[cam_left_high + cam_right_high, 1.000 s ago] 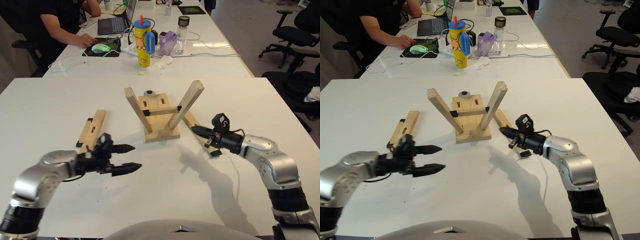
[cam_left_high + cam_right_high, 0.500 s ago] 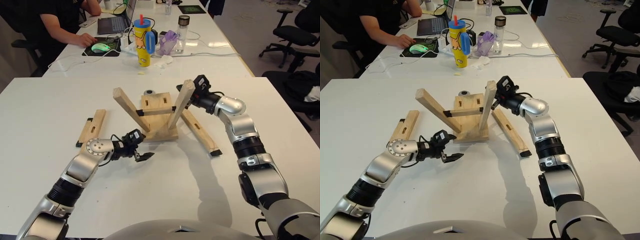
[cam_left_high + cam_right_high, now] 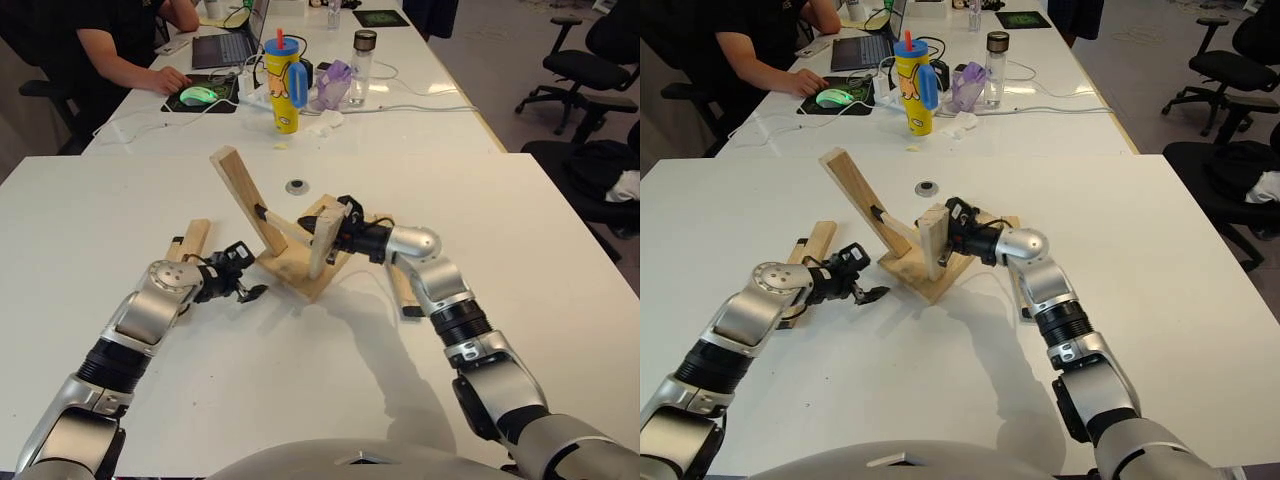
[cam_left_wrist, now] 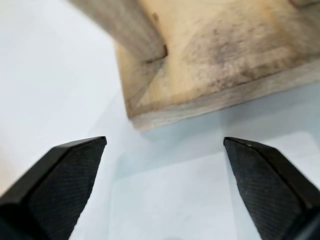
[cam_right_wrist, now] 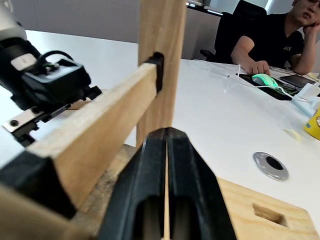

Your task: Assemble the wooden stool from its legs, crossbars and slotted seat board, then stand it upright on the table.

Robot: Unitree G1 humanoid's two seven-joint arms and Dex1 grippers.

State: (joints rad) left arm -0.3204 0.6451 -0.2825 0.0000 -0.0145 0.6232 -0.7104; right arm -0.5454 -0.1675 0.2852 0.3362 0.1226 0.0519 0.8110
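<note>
The partly built stool lies upside down on the table: its slotted seat board (image 3: 300, 272) is flat, one leg (image 3: 238, 192) points up and back, and a second leg (image 3: 325, 238) is joined to it by a crossbar (image 5: 100, 131). My right gripper (image 3: 338, 234) is shut, with its fingers (image 5: 166, 150) pressed together just behind that crossbar and second leg. My left gripper (image 3: 246, 290) is open, low on the table, facing the board's near corner (image 4: 150, 107) without touching it. One loose leg piece (image 3: 192, 240) lies beside my left forearm, and another (image 3: 402, 290) lies under my right arm.
A round cable grommet (image 3: 297, 187) sits in the table behind the stool. The table behind holds a yellow cup (image 3: 283, 72), a bottle (image 3: 362, 62) and a laptop, with a person seated there. Office chairs (image 3: 585, 70) stand to the right.
The stool assembly has turned clockwise, with the seat board still flat. My right gripper moved to the left and rose a little. My left gripper moved down and forward.
</note>
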